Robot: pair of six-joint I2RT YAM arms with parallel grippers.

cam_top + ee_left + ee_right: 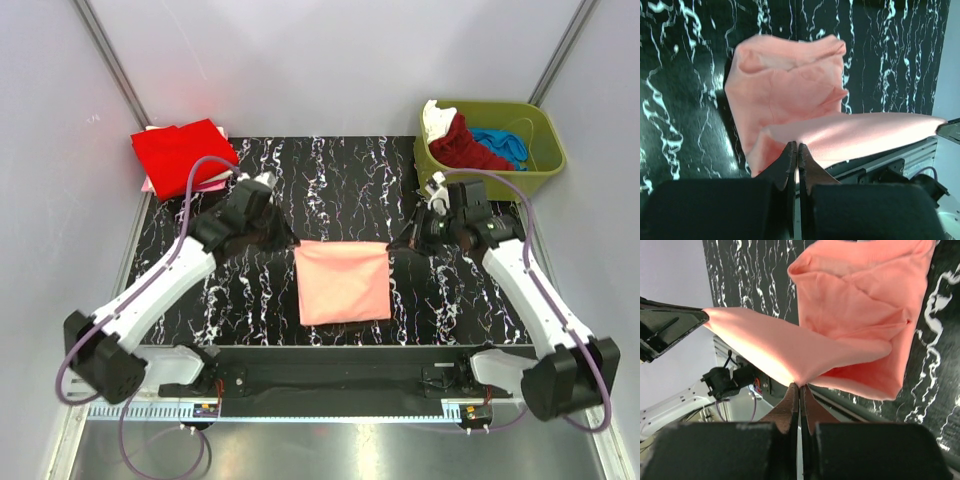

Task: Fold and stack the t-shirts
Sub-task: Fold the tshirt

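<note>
A salmon-pink t-shirt (343,282) lies partly folded in the middle of the black marbled table (340,180). Its far edge is lifted and stretched taut between my two grippers. My left gripper (290,243) is shut on the far left corner, and the pinched cloth (850,135) shows above its tips (797,146) in the left wrist view. On the far right corner my right gripper (393,244) is shut too, its tips (800,386) nipping the pink cloth (850,315). The rest of the shirt hangs and rests on the table below the raised edge.
A folded bright red shirt (183,152) sits on a pale pink one (150,184) at the back left corner. An olive-green tub (540,165) at the back right holds a dark red (465,147), a white (437,118) and a blue shirt (503,143).
</note>
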